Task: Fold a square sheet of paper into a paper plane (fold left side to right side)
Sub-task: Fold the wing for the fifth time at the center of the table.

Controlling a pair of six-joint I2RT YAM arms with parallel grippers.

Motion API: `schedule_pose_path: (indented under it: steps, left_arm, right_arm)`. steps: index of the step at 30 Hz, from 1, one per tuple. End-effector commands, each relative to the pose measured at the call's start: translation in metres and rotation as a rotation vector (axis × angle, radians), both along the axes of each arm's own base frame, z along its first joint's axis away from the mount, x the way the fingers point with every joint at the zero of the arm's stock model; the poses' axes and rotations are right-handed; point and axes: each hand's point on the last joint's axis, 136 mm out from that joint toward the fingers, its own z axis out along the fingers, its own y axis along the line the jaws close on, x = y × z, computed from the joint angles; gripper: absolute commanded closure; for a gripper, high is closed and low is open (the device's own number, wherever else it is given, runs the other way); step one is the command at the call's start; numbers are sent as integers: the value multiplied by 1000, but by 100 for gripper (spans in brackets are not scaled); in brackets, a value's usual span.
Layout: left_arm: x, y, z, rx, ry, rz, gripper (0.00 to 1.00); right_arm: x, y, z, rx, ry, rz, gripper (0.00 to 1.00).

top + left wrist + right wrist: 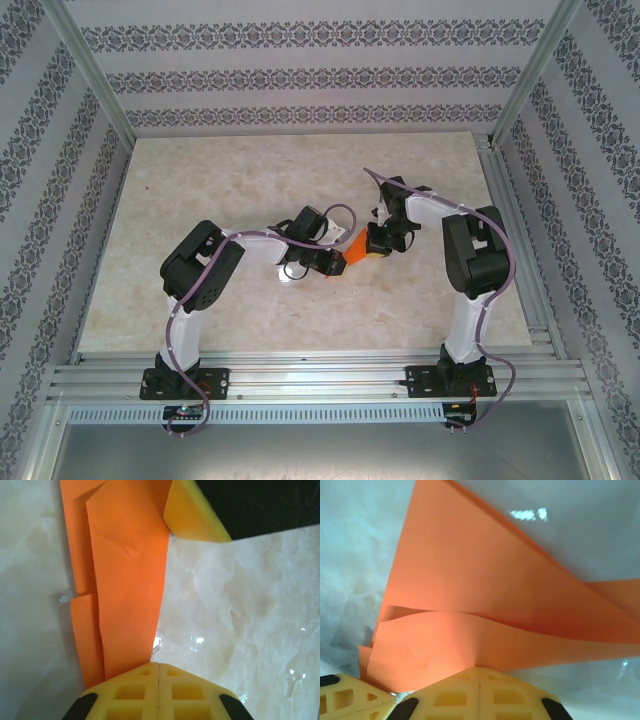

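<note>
Both jaws are pinched shut on the paper point(351, 248).
From your left gripper point(158, 669) it runs rightward and slightly away, long axis ending in the right gripper point(480, 672) just beyond; neither arm is nearer, each holding an end.

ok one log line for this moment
left gripper: shut on paper | right gripper: shut on paper | paper: orange, folded, held between both
</note>
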Motion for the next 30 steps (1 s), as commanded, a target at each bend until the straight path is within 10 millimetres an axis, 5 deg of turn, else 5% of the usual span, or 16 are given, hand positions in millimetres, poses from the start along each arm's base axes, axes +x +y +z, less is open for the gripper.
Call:
schedule_pose_path:
  steps: [1,30]
  left_arm:
    - [-26,38,-52,186,104,21,95]
    - [-43,58,-53,221,103,30,95]
  right_arm:
    - [19,-30,-11,-102,-19,-42,98]
    - [28,-32,-8,-155,19,-40,99]
